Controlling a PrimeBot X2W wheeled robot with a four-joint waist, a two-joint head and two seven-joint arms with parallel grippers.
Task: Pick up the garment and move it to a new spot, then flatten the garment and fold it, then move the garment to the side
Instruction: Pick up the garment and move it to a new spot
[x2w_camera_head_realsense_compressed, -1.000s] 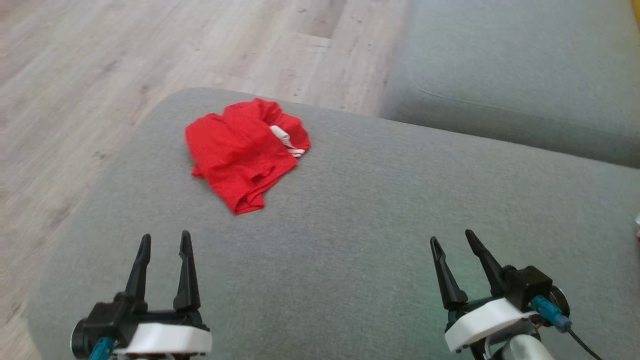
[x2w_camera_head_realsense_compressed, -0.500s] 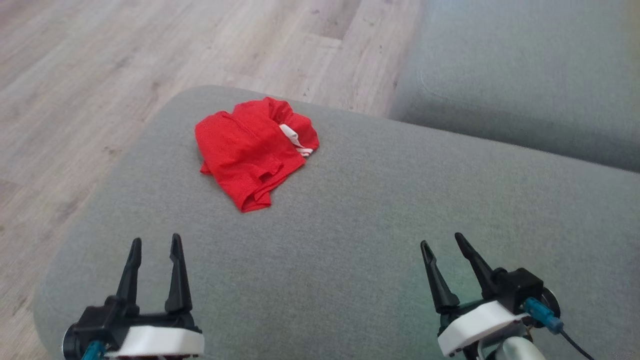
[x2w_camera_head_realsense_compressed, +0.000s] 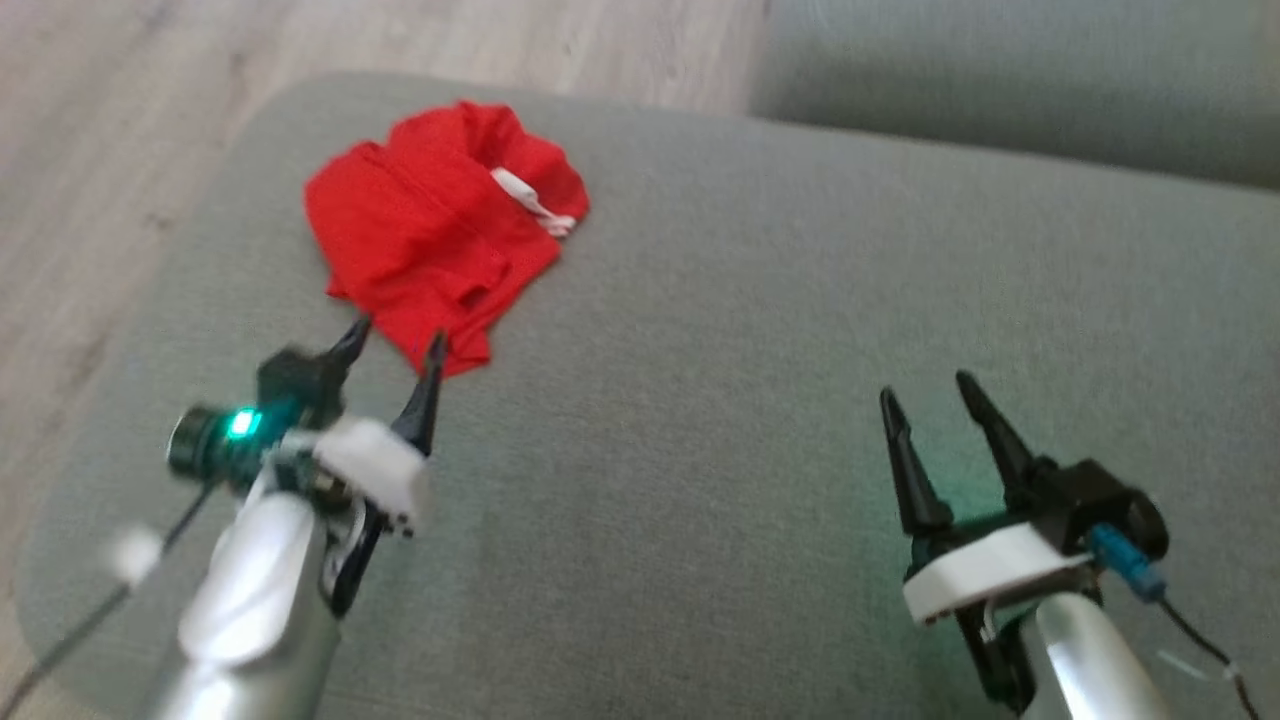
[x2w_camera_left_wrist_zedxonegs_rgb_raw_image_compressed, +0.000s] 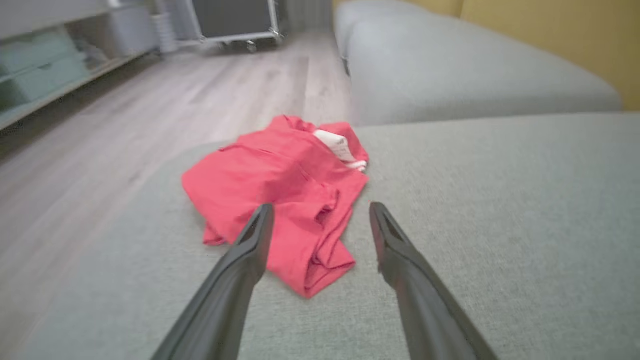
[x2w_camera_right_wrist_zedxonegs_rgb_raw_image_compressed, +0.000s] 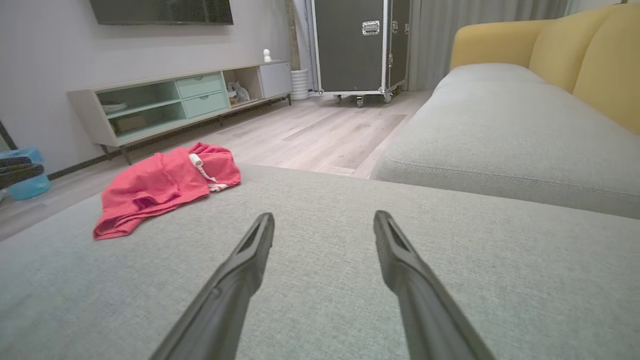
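Left claw open, tips just short of garment near hem. Go lower and pinch the bunched fold, not the cushion. Right claw open, well apart from garment.

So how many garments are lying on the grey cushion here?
1. The red garment lies crumpled near the far left corner of the grey cushion, just ahead of the open left end effector. A second piece could be hidden under its folds.
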